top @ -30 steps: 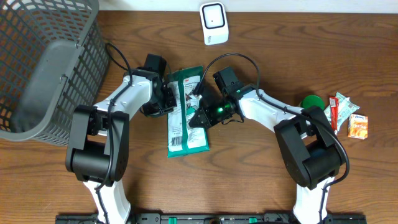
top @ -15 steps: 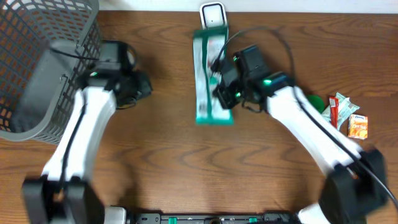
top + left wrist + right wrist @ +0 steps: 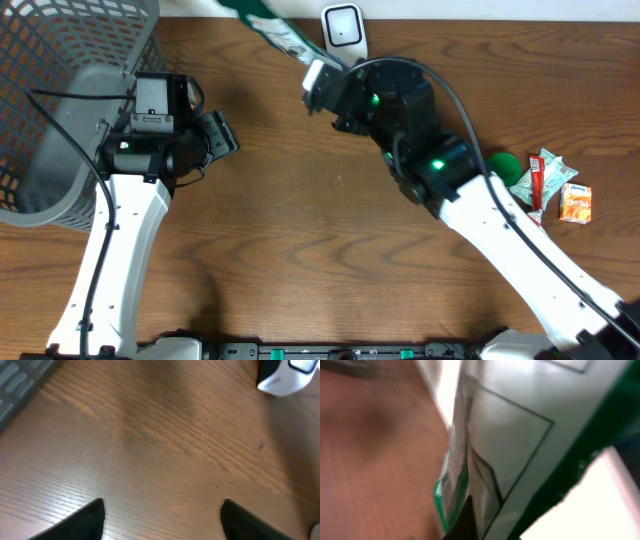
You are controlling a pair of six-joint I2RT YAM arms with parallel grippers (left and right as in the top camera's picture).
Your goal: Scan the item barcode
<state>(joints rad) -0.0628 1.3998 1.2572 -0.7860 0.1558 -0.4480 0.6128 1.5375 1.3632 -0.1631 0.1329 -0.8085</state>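
Packet (image 3: pixel 268 22) now tilted up past the scanner (image 3: pixel 342 35) — right tool (image 3: pixel 318 78) clenched on it — left tool (image 3: pixel 220 138) newly released

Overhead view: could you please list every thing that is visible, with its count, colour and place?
table: one, brown wood, under everything
basket: one, grey mesh, far left corner
scanner: one, white, far edge, centre
packet: one, green and white, lifted off the table left of the scanner
round thing: one, green, right side, partly hidden by the arm
sachets: two, it seems, white-green and red, right side
small carton: one, orange, right of the sachets
left arm: one, white and black, beside the basket, jaws open and empty
right arm: one, white and black, reaching to the scanner, jaws shut on the packet
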